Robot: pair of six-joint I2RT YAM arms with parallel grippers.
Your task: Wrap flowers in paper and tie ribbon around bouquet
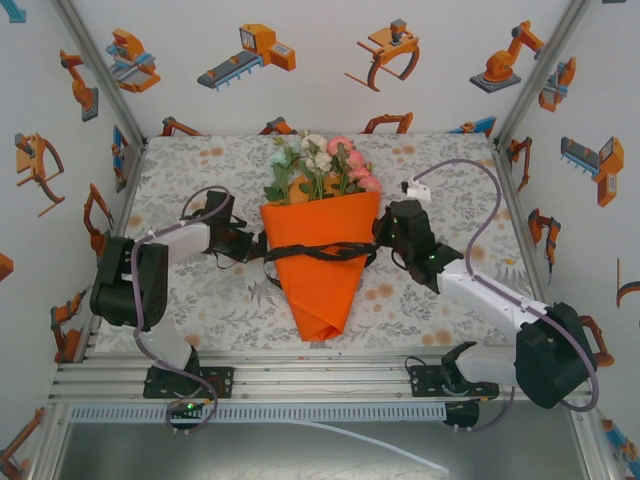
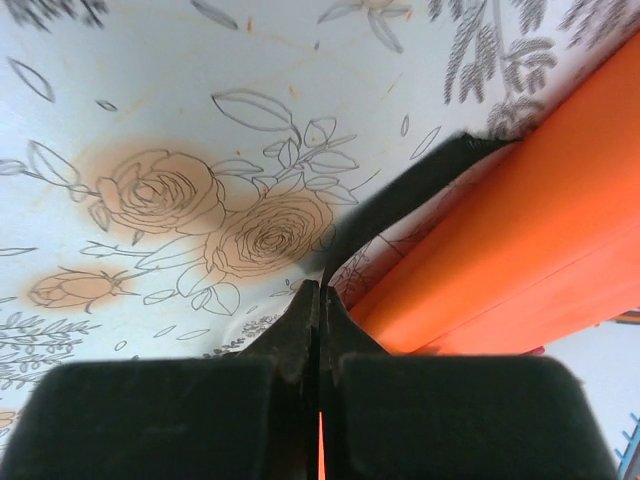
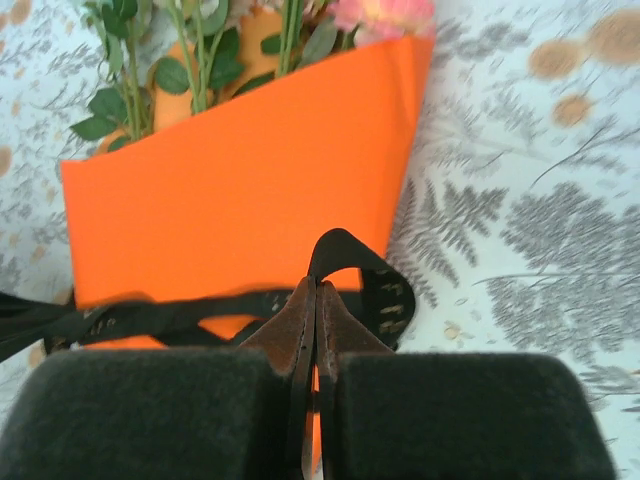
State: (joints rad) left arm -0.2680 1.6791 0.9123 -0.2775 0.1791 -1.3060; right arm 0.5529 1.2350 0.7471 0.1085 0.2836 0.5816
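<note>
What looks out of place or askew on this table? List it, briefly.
Nothing is spilled or torn. The one oddity: the ribbon lies slack and wavy across the bouquet, unknotted, with a loose loop bulging beside the right gripper, which is shut on it. The left gripper is shut on the other end.

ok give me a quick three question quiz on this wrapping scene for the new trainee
1. True or false: the ribbon lies across the bouquet.
2. The bouquet's narrow tip points: A toward the arm bases, B toward the far wall, C toward the left wall?
3. Fill in: the left gripper and right gripper are each shut on the ____.
Key: 1 true; 2 A; 3 ribbon.
</note>
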